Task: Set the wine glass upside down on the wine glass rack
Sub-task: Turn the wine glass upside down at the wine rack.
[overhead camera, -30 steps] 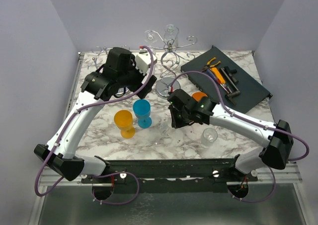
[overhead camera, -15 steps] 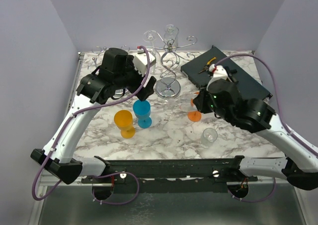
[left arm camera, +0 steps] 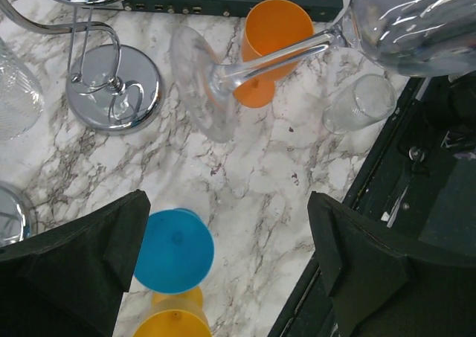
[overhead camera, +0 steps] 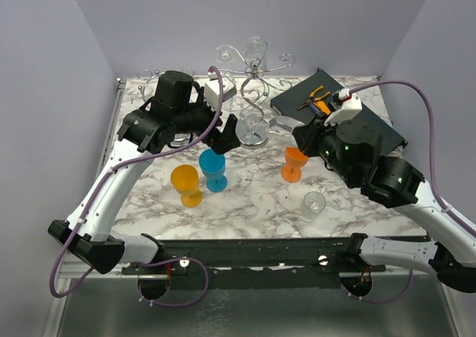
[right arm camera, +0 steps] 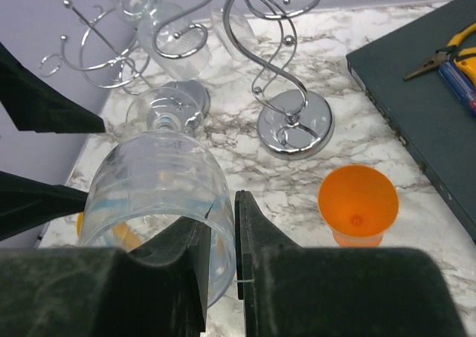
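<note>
1 wine glass [right arm camera: 156,196], rim pinched by right claw [right arm camera: 222,212].

Clear wine glass [right arm camera: 152,196] tipped sideways; chrome rack [right arm camera: 297,131] upright nearby.

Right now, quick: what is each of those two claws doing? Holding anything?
left gripper: open, holding nothing.
right gripper: closed on the rim of the clear wine glass, which lies tipped on its side in the air.
</note>
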Robot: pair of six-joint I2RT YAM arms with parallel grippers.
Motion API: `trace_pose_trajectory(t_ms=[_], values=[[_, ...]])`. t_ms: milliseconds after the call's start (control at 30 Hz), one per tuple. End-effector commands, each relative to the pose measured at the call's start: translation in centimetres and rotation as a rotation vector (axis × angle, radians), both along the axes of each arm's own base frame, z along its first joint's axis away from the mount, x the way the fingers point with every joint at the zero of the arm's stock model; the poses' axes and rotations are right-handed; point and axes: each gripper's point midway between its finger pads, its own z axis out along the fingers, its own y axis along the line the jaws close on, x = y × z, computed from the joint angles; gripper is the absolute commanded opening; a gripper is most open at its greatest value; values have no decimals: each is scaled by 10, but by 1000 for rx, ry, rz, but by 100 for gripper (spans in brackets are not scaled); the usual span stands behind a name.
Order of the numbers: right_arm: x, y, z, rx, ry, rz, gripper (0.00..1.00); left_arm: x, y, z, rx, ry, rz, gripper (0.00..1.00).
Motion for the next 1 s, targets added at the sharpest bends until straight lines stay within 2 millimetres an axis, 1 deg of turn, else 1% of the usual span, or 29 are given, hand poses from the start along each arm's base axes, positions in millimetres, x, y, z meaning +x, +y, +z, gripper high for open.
trace_pose_trajectory(t_ms=[0,200,300,433,500,567,600,633,700,767,800,900,967], values=[[8,13,38,119,-106,8,1,-2,-15,3,-63,62,-44,93],[4,25,42,160,-126,70,0,16,-19,6,-48,34,-19,81],[1,28,40,161,-128,97,0,25,-20,10,-49,7,0,77],[-1,30,32,152,-117,116,0,28,-21,14,-63,-14,6,73],[-2,31,29,158,-116,123,1,28,-22,16,-71,-19,1,69],[-4,33,28,171,-121,139,1,29,-23,19,-78,-30,-1,61],[-5,34,26,173,-121,144,1,30,-23,22,-83,-38,-2,53],[-5,35,24,178,-121,149,0,29,-24,23,-87,-42,-8,43],[-6,38,19,179,-114,160,1,28,-25,26,-92,-49,-25,18],[-6,41,14,176,-104,172,0,28,-25,27,-89,-59,-29,1],[-6,43,12,174,-97,176,2,29,-24,27,-84,-69,-26,0],[-10,47,3,166,-73,202,12,35,-20,31,-56,-122,-15,0],[-12,46,-6,152,-45,204,18,40,-16,35,-34,-170,-9,0]])
